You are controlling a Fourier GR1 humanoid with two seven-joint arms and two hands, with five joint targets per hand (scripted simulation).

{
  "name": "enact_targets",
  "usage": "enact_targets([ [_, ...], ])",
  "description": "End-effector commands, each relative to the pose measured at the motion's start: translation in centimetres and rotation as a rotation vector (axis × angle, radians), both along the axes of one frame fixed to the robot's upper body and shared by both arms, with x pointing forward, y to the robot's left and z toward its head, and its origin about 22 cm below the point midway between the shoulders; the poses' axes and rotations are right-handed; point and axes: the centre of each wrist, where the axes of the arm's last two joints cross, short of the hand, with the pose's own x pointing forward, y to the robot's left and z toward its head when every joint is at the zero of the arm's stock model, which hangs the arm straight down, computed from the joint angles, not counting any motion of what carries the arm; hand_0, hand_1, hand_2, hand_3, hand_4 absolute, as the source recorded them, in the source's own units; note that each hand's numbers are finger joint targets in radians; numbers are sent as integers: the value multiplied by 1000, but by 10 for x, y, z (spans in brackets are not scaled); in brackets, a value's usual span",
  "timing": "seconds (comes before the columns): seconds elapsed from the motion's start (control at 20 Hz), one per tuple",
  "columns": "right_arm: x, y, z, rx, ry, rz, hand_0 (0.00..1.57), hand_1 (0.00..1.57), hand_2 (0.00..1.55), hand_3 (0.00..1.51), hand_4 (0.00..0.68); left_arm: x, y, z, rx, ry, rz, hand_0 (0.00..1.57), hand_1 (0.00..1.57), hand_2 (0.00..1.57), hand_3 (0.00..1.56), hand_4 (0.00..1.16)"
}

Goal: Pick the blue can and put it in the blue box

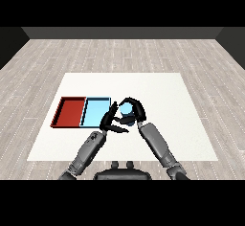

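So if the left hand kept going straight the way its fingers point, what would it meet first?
Probably the blue can, held by the right hand, which curls round it. The left hand points up and right toward it; the gap between them is hard to judge.

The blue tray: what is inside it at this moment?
The blue tray shows only its bare light floor. The left hand covers its right edge, so that part cannot be seen. The blue can is beside the tray, in the right hand.
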Motion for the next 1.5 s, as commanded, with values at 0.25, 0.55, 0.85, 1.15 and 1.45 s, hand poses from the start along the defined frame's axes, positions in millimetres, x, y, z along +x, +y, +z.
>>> enact_targets([
  [0.25,4,15,-13,14,4,44,1479,1479,1473,1421,618,3,-8,-9,0,1,-21,0,0,0,0,0],
  [0.55,-10,6,-8,18,6,45,1463,1463,1463,1412,580,9,-25,-6,5,-2,-7,0,0,0,0,0],
  [0.85,-22,31,-10,16,6,88,1476,1476,1452,1395,552,11,-19,0,7,-42,-21,0,0,0,0,0],
  [1.15,-11,31,-15,23,24,99,1513,1513,1472,1412,547,15,-33,19,76,-6,44,0,0,0,0,165],
  [1.45,-14,35,4,31,28,124,1490,1490,1458,1403,570,20,-37,8,212,-14,38,0,0,0,0,0],
])
